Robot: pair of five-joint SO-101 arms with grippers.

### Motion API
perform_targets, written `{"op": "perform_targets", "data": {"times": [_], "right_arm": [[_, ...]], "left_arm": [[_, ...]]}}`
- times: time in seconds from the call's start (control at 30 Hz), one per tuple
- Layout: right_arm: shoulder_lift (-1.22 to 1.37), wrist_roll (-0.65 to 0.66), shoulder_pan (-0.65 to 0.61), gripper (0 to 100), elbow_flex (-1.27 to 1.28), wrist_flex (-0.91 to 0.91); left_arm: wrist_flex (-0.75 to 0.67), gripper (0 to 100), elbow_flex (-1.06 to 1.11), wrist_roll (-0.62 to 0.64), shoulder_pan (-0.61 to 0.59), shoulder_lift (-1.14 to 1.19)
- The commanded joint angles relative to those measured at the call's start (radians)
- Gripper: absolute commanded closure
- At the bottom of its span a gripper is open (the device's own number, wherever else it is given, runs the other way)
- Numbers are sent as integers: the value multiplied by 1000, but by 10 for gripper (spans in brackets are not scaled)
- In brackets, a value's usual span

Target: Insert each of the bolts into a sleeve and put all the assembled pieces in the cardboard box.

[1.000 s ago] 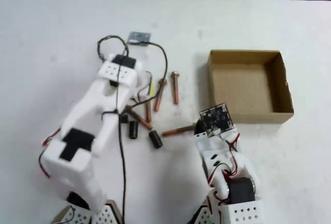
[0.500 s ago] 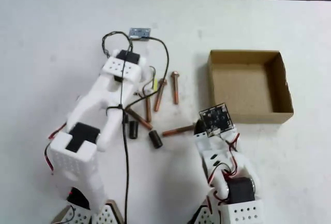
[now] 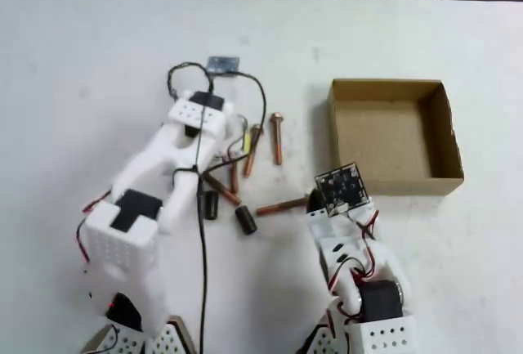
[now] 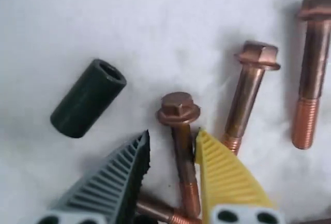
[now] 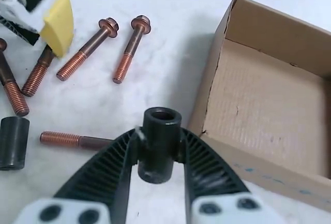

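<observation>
Swinging out toward the far side and back again within the last second, your left arm [image 3: 176, 158] has come down over the bolt cluster. The left end effector [image 4: 171, 132] now has its fingers apart, straddling a bolt [image 4: 179, 113], with the head just past the tips and the shank between them. That reads as lined up for a pick (not yet a grip), so closing looks like the next call.

The right end effector [image 5: 159, 137] has not moved in that time. It stays clamped on a sleeve [image 5: 162, 116], bore showing, just near-left of the box [image 5: 258, 105]. With the sleeve ready and the bolt framed, the first insertion looks close, though no pair is joined yet.

Mind the crowding around the left fingers:
- A crossing bolt [image 4: 155, 211] lies under the threaded end of your target, touching or nearly so. It may drag along on the lift.
- Two bolts [image 4: 252, 87] lie to the right, and the nearer one's threads sit right against the yellow finger [image 4: 222, 172].
- A loose sleeve [image 4: 88, 99] rests on the grey finger's side, well apart.

On the worktop [image 3: 82, 60], another bolt [image 3: 282, 205] lies just left of the right end effector, and the left arm's cable [image 3: 257, 92] loops above the cluster.
</observation>
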Motion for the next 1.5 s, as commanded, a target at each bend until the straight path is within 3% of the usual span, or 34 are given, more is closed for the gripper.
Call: {"op": "perform_targets", "data": {"times": [0.0, 0.17, 0.3, 0.63, 0.7, 0.83, 0.97, 1.3, 1.47], "right_arm": [[-15, -3, 5, 981, -17, -27], [-16, -3, 5, 981, -17, -27], [-16, -3, 5, 981, -17, -27], [-16, -9, 1, 981, -17, -27], [-16, -9, -2, 981, -12, -27], [-15, -5, -2, 981, -11, -28], [-15, -9, -2, 981, -11, -28], [-15, -11, -5, 981, 26, -56], [-15, -12, -76, 981, 69, -128]], "left_arm": [[-23, 835, -11, 8, 8, 24], [-25, 849, -11, 9, 8, 21], [-23, 979, -32, 2, 1, 24], [-26, 939, -57, -3, 8, 16], [-14, 940, -75, -60, 13, 15], [83, 966, -143, -239, 48, 15], [203, 979, -238, -331, 102, 15], [519, 980, -552, -342, 114, 15], [680, 980, -735, -344, 116, 15]]}}
